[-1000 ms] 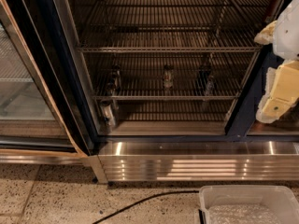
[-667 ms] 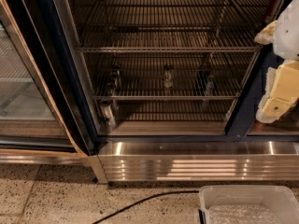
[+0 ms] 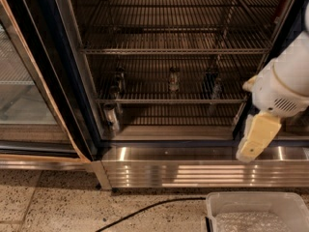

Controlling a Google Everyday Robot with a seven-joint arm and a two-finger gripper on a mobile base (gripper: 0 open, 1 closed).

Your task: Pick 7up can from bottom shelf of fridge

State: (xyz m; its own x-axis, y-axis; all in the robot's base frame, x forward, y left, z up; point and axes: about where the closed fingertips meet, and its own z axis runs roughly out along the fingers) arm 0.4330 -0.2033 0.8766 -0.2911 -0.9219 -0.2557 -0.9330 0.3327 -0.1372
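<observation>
The fridge [image 3: 72, 81] stands open, with wire racks and a ribbed steel base panel [image 3: 193, 170]. The 7up can [image 3: 174, 79], dull greenish with a silvery top, stands upright in the middle of the second shelf from the bottom, set back from its front rail. My gripper [image 3: 255, 139], a pale yellow piece under the white arm housing [image 3: 282, 83], hangs at the fridge's right front edge. It is outside the shelf, to the right of and lower than the can, and holds nothing that I can see.
Dark cans stand on the same shelf at left [image 3: 119, 79] and right [image 3: 212, 81]. A shiny silver can [image 3: 111, 116] stands lower at the front left. The glass door [image 3: 24, 95] is open at left. A white bin [image 3: 256, 214] and a black cable [image 3: 145, 209] lie on the floor.
The arm and gripper have moved down and to the left, from the upper right edge to in front of the fridge's right post. The cans have not moved.
</observation>
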